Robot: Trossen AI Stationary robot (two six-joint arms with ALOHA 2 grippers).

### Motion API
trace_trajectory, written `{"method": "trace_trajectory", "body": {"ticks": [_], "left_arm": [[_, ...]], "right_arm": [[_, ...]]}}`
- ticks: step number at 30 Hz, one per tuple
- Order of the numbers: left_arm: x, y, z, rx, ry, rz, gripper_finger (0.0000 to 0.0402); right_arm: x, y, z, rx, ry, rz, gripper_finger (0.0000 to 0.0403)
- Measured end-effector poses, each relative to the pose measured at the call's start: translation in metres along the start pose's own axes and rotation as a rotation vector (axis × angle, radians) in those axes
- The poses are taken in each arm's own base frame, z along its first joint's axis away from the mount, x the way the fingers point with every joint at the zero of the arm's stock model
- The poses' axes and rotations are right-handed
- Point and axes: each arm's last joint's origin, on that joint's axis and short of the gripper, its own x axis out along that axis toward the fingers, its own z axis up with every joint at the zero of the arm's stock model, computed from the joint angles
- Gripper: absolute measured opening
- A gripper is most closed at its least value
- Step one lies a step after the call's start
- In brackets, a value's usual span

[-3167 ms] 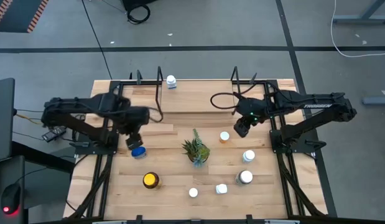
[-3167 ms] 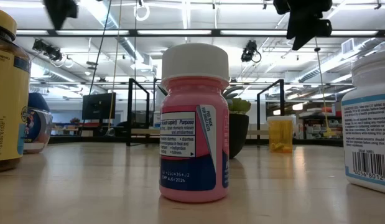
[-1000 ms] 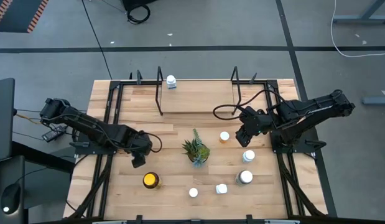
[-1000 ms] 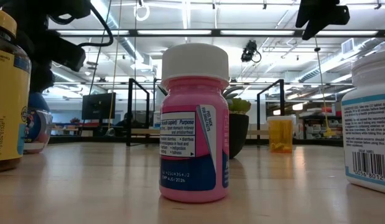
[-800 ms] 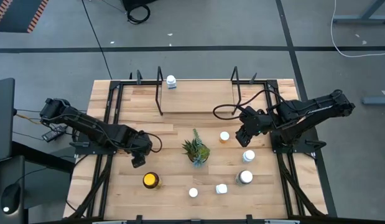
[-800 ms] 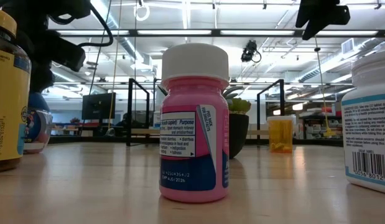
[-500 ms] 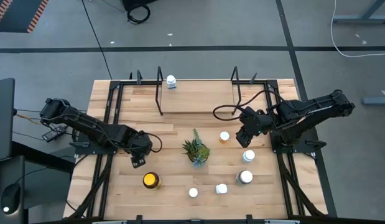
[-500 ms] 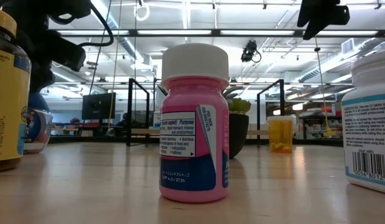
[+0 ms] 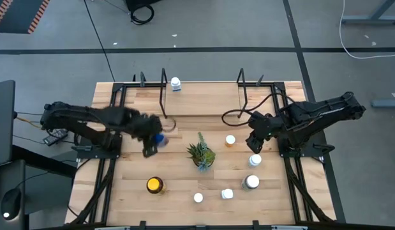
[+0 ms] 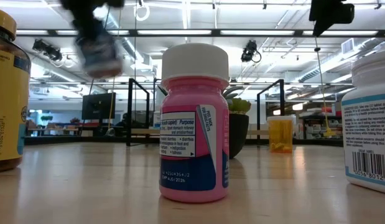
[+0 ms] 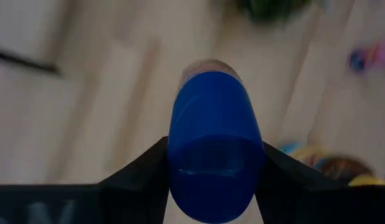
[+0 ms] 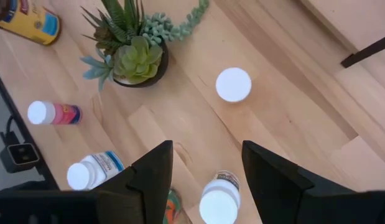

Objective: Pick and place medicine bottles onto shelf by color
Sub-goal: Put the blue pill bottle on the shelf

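Observation:
My left gripper [image 9: 154, 143] is shut on a blue medicine bottle [image 9: 159, 138], held above the table left of the plant; the low view shows the bottle [image 10: 99, 46] blurred, high over the tabletop. My right gripper [image 12: 208, 171] hangs open above a white-capped bottle [image 9: 255, 160] at the table's right, touching nothing. The shelf [image 9: 203, 101] lies at the far edge with one white-capped bottle [image 9: 176, 84] standing on it. An orange bottle [image 9: 230, 140], a yellow-lidded jar [image 9: 155, 185] and several white-capped bottles stand on the table. My left gripper pinches the blue bottle between its two fingers, one on each opposite side of the blue body [image 11: 180, 162]. The fingers [image 11: 139, 174] come from above, slanting down. The bottle is lifted clear of the table.
A potted spiky green plant [image 9: 201, 153] stands mid-table between the arms. Near the front edge stand a small pink bottle [image 10: 194, 124] and a white one [image 9: 251, 182]. Black wire uprights [image 9: 164, 96] rise at the shelf's ends.
My left gripper has risen from the table with the blue bottle and swung toward the far edge and the plant; the bottle, which stood on the table, now hangs clear of it.

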Motion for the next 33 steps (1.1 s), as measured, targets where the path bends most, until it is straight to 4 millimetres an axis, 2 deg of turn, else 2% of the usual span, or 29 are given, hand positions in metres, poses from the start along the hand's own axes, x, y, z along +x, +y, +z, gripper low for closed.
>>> {"method": "trace_trajectory", "body": {"ticks": [2,5,8,11,16,21,28,31,33], "left_arm": [[-0.019,0.007,0.018,0.017,-0.056,0.060,0.0185],[-0.035,0.020,0.045,0.068,-0.064,0.175,0.0193],[-0.039,0.032,0.074,0.094,-0.042,0.225,0.0193],[-0.034,0.043,0.103,0.099,-0.028,0.252,0.0192],[-0.014,0.060,0.143,0.127,0.004,0.284,0.0197],[0.020,0.079,0.168,0.137,0.105,0.304,0.0195],[0.081,0.105,0.170,0.244,0.422,0.282,0.0199],[0.100,0.119,0.170,0.261,0.487,0.271,0.0198],[0.104,0.126,0.172,0.243,0.477,0.276,0.0198]], "right_arm": [[-0.005,-0.003,-0.001,-0.015,-0.013,0.014,0.0200],[-0.013,-0.008,-0.002,-0.044,-0.052,0.011,0.0200],[-0.021,-0.015,-0.003,-0.070,-0.097,0.002,0.0200],[-0.027,-0.020,-0.005,-0.090,-0.131,-0.002,0.0200],[-0.036,-0.026,-0.007,-0.114,-0.167,0.004,0.0200],[-0.040,-0.030,-0.008,-0.147,-0.200,-0.010,0.0200],[-0.041,-0.032,-0.006,-0.136,-0.249,-0.049,0.0200],[-0.041,-0.032,-0.006,-0.128,-0.262,-0.060,0.0200],[-0.041,-0.032,-0.006,-0.116,-0.270,-0.066,0.0200]]}}
